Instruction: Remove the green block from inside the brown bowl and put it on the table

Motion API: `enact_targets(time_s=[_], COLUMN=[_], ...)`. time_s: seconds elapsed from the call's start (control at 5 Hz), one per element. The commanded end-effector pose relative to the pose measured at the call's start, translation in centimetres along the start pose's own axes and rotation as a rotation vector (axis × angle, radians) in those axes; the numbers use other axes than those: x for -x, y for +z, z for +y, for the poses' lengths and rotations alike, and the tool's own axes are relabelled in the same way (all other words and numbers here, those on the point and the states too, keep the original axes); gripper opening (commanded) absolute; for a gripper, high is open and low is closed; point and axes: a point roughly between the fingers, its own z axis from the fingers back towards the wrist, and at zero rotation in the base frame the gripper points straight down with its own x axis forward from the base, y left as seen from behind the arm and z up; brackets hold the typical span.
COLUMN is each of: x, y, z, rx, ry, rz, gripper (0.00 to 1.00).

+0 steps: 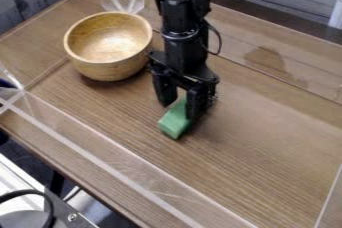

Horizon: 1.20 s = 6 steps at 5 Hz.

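The green block [175,123] lies on the table [254,142] right of the brown bowl [110,45], which holds nothing. My gripper [186,100] points straight down just above the block's far end. Its black fingers [163,88] stand apart and the block rests below them on the wood, no longer pinched.
Clear raised edges [80,132] run along the table's front and left sides. A darker stain [274,62] marks the wood at the right. Bare tabletop spreads to the right and front of the block.
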Motion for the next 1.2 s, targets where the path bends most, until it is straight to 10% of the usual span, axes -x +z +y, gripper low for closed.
enact_targets(time_s=[0.0,0.4,1.0], x=[-0.8,-1.5,-1.6], y=[3.1,8.9,7.2], z=[0.1,-1.1,-1.6], rx=[-0.005,-0.008,-0.021], ry=[0.01,0.021,0.003], rz=[-0.081,-0.171,-0.143], gripper=[1.0,1.0,1.0])
